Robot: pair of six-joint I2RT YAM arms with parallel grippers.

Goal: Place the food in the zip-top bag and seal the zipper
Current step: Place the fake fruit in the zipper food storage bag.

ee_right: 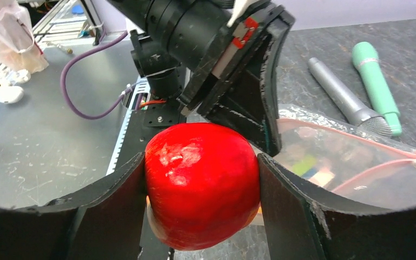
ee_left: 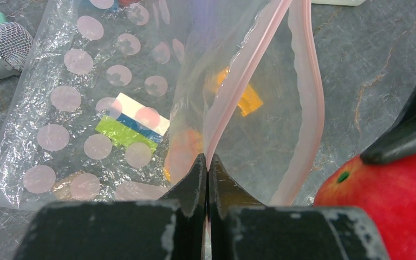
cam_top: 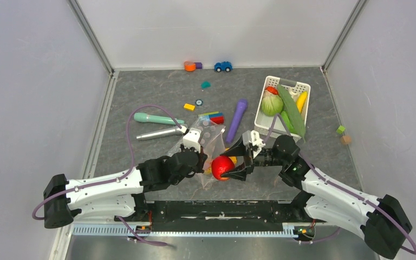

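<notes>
The clear polka-dot zip-top bag (cam_top: 206, 135) lies on the mat in front of the arms. My left gripper (ee_left: 207, 162) is shut on one lip of its pink zipper (ee_left: 249, 70), holding the mouth apart from the other lip (ee_left: 317, 97). An orange piece (ee_left: 241, 95) shows inside the bag. My right gripper (ee_right: 200, 162) is shut on a round red apple (ee_right: 195, 189), which hangs just right of the bag's mouth (cam_top: 223, 167). More food sits in the white basket (cam_top: 298, 86): a cabbage (cam_top: 272, 104), a cucumber (cam_top: 292, 111), a banana (cam_top: 301, 101) and a small tomato (cam_top: 271, 90).
A teal microphone (cam_top: 157, 118) and a silver one (cam_top: 160, 134) lie left of the bag. A purple stick (cam_top: 237, 119) and coloured blocks (cam_top: 212, 116) lie behind it. A toy car (cam_top: 223, 66) stands by the back wall, and two small cubes (cam_top: 343, 134) sit at the right.
</notes>
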